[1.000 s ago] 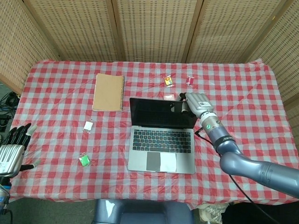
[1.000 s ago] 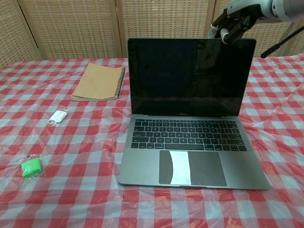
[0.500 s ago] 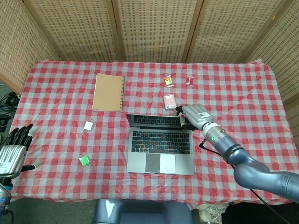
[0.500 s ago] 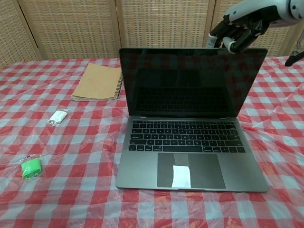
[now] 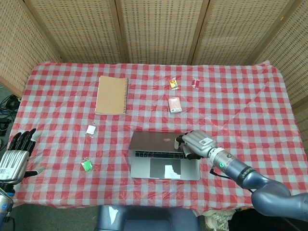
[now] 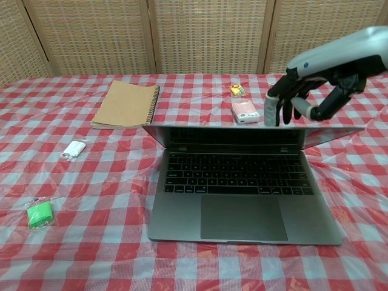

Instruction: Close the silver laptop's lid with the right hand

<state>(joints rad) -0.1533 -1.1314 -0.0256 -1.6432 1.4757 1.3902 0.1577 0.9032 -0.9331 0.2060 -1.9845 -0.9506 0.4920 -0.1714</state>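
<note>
from the head view: silver laptop (image 5: 165, 156) sits near the front edge of the checked table (image 5: 240, 96), lid (image 5: 156, 141) tipped far forward over the keys, long axis running left to right
right hand (image 5: 194, 144): resting on the lid's right end, fingers curled over its top edge, pressing and not gripping anything
direction: keyboard lies below and toward the robot from that hand, so i judge the push goes down and forward
left hand (image 5: 16, 156): well apart at the table's left edge, fingers spread, holding nothing; right is clearly the nearer
from the chest view: lid (image 6: 242, 137) hangs low, a narrow gap left above the keyboard (image 6: 235, 173)
right hand (image 6: 309, 97): fingers (image 6: 280, 106) draped down at the lid's right top edge
around: brown notebook (image 6: 126, 104), pink box (image 6: 245, 111), white packet (image 6: 73, 149), green packet (image 6: 39, 214)
in the way: nothing visible on the keys or trackpad
</note>
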